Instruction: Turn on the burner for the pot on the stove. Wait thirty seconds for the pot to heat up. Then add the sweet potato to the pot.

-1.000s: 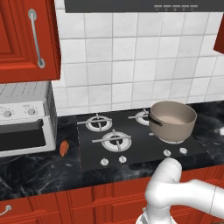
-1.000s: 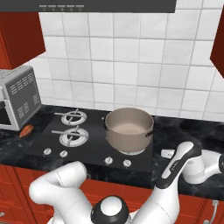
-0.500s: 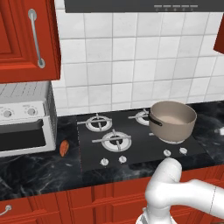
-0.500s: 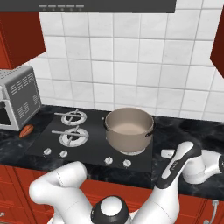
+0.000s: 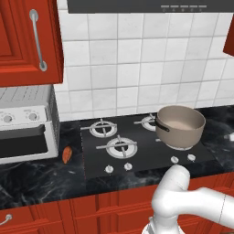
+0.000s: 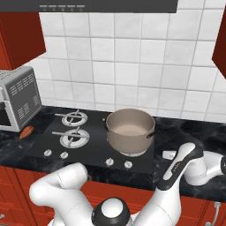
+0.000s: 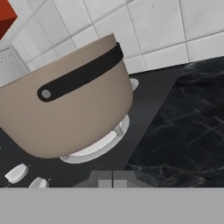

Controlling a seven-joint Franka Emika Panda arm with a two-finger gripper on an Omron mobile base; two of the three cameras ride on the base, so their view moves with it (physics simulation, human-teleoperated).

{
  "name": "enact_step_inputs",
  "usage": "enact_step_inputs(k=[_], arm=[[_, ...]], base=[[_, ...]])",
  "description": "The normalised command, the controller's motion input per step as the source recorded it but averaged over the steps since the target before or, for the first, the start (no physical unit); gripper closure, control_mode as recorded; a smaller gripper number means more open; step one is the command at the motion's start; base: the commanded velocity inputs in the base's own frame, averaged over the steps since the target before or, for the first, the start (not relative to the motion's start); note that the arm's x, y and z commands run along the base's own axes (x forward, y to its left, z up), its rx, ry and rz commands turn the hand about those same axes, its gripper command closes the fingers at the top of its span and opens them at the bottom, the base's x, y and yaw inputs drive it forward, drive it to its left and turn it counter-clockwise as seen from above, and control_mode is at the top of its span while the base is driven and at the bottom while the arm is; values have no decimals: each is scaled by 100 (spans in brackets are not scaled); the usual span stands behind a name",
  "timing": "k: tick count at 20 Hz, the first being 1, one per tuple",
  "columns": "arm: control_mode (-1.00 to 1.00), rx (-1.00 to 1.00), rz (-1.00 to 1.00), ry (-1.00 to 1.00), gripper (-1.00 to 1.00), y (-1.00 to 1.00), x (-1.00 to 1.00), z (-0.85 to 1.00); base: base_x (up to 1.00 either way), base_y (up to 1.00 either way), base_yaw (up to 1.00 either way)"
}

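Observation:
The taupe pot (image 5: 180, 125) (image 6: 130, 132) stands on the front right burner of the black stove (image 5: 91, 161) (image 6: 39, 143), its pale inside empty. The orange-brown sweet potato (image 5: 67, 154) (image 6: 26, 131) lies on the dark counter left of the stove, beside the toaster oven. My gripper (image 7: 113, 177) (image 6: 169, 155) is shut with nothing in it, low over the counter to the right of the pot. In the hand view the pot (image 7: 65, 113) and its dark handle are close ahead, with two silver knobs (image 7: 17, 173) at the lower left.
A white toaster oven (image 5: 25, 125) (image 6: 17, 103) stands at the left end of the counter. Several silver knobs (image 5: 128, 166) (image 6: 109, 162) line the stove's front edge. Red cabinets hang above left and right, and a range hood over the stove.

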Motion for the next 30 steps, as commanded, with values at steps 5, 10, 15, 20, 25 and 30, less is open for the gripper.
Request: enact_step_inputs(k=[5, 10, 15, 20, 25, 30], arm=[[-100, 0, 0, 0, 100, 0, 0, 0], [-100, 0, 0, 0, 100, 0, 0, 0], [-100, 0, 0, 0, 100, 0, 0, 0], [-100, 0, 0, 0, 100, 0, 0, 0], [-100, 0, 0, 0, 100, 0, 0, 0], [-100, 0, 0, 0, 100, 0, 0, 0]], base=[[0, 0, 0], [0, 0, 0], [0, 0, 0], [0, 0, 0], [0, 0, 0], [0, 0, 0]])
